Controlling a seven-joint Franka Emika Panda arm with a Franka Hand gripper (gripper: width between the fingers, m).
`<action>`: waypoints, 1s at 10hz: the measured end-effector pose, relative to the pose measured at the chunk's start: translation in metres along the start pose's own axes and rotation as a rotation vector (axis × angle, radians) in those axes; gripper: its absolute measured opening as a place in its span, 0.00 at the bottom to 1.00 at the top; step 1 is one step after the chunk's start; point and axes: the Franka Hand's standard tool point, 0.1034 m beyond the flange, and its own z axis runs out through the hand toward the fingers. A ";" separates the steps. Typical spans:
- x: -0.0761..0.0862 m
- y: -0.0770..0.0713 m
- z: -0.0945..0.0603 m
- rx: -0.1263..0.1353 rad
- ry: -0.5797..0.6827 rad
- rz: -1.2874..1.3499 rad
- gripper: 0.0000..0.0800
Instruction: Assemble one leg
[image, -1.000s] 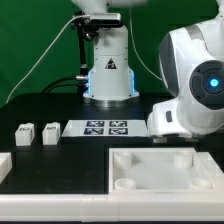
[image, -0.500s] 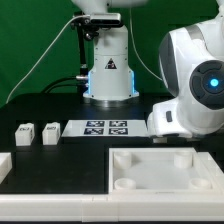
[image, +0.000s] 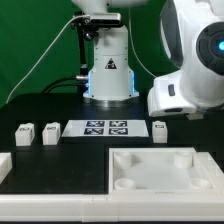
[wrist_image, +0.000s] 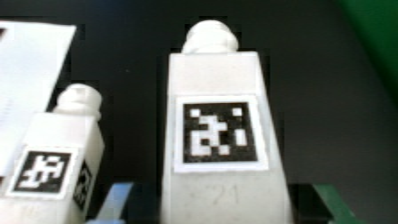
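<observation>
In the wrist view, a white leg (wrist_image: 222, 120) with a black-and-white tag sits between my gripper's (wrist_image: 228, 200) fingers. A black finger pad presses on each side of it, so the jaws are closed on it and hold it. A second leg (wrist_image: 63, 140) lies close beside the first. In the exterior view one leg (image: 160, 129) stands on the black table just below the arm's white body, which hides my fingers. Two more legs (image: 23, 133) (image: 49, 131) stand at the exterior view's left.
The marker board (image: 98, 127) lies between the leg groups and also shows in the wrist view (wrist_image: 27, 60). The large white tray-like piece (image: 160, 185) with corner sockets is at the front right. Another white part (image: 3, 165) is at the front left edge.
The arm's white body has risen and shifted, uncovering the leg at the right end of the marker board. The two legs at the left have not moved.
</observation>
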 end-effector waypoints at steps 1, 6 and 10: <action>0.009 0.000 0.002 0.004 0.052 0.003 0.36; 0.001 0.011 -0.035 0.001 0.383 -0.027 0.36; -0.003 0.011 -0.088 0.002 0.792 -0.042 0.37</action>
